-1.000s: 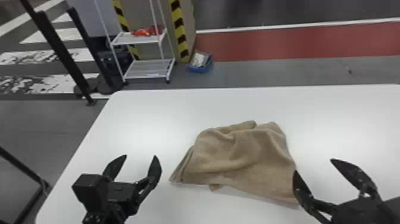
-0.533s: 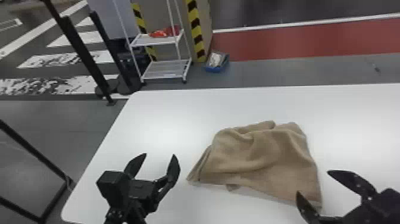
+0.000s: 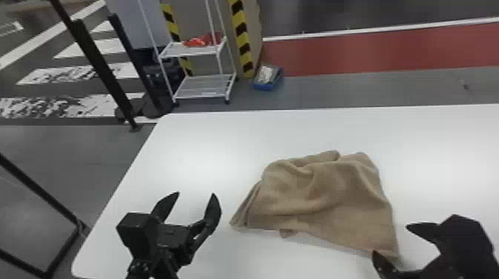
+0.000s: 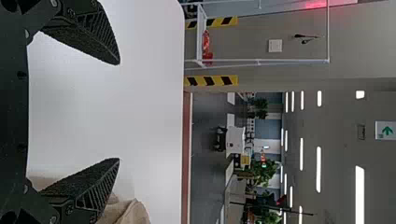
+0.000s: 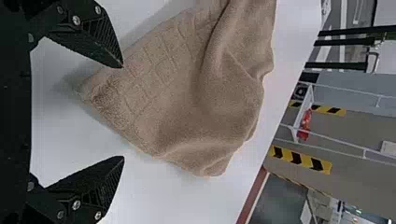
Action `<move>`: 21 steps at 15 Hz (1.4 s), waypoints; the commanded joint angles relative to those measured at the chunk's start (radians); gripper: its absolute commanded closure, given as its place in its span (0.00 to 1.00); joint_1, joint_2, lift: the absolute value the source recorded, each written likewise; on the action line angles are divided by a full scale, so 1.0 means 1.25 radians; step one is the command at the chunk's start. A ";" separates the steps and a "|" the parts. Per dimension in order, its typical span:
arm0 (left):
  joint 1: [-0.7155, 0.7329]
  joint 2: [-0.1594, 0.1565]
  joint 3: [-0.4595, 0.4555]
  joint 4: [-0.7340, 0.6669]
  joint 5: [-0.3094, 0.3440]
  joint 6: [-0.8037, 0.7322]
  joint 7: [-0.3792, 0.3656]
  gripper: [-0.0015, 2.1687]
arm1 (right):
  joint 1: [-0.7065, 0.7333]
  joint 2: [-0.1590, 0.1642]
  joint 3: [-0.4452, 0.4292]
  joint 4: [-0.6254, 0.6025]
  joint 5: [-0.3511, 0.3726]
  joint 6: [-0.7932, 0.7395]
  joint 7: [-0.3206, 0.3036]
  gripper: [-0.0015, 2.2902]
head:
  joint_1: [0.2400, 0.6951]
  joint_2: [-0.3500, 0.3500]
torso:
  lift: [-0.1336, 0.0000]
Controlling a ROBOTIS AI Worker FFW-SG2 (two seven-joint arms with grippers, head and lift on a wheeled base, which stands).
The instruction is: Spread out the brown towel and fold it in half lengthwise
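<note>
Your brown towel (image 3: 319, 196) lies rumpled on the white table (image 3: 445, 167), between your two grippers. Its long axis runs mostly left to right, slanting a little nearer you at the right. One narrow corner points left and toward you; another (the flatter one) points at your right gripper (image 3: 391, 240), whose claw is released, spread around that corner. Your left gripper (image 3: 196, 194) gapes empty, left of the towel's left end.

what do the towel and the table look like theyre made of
Towel: soft woven cloth, likely cotton terry, judging by its fuzzy surface and stitched-looking grid. Table: smooth white top with a soft sheen, perhaps laminate, though painted board is possible.
</note>
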 commanded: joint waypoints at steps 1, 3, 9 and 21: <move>0.000 -0.002 0.000 0.000 0.000 0.000 0.000 0.07 | -0.007 0.001 0.013 0.002 0.017 0.022 0.010 0.10 | 1.00 0.88 | 0.07; 0.001 -0.002 0.001 0.001 0.001 0.000 0.000 0.07 | -0.011 0.001 0.016 0.003 0.030 0.034 0.013 0.10 | 1.00 0.89 | 0.07; 0.003 -0.002 0.004 0.004 0.001 0.000 0.000 0.07 | -0.032 0.001 0.031 0.024 0.060 0.074 0.044 0.13 | 1.00 0.89 | 0.07; 0.003 -0.002 0.014 0.005 0.006 0.000 -0.001 0.07 | -0.048 0.001 0.034 0.042 0.049 0.042 0.061 0.62 | 1.00 0.93 | 0.07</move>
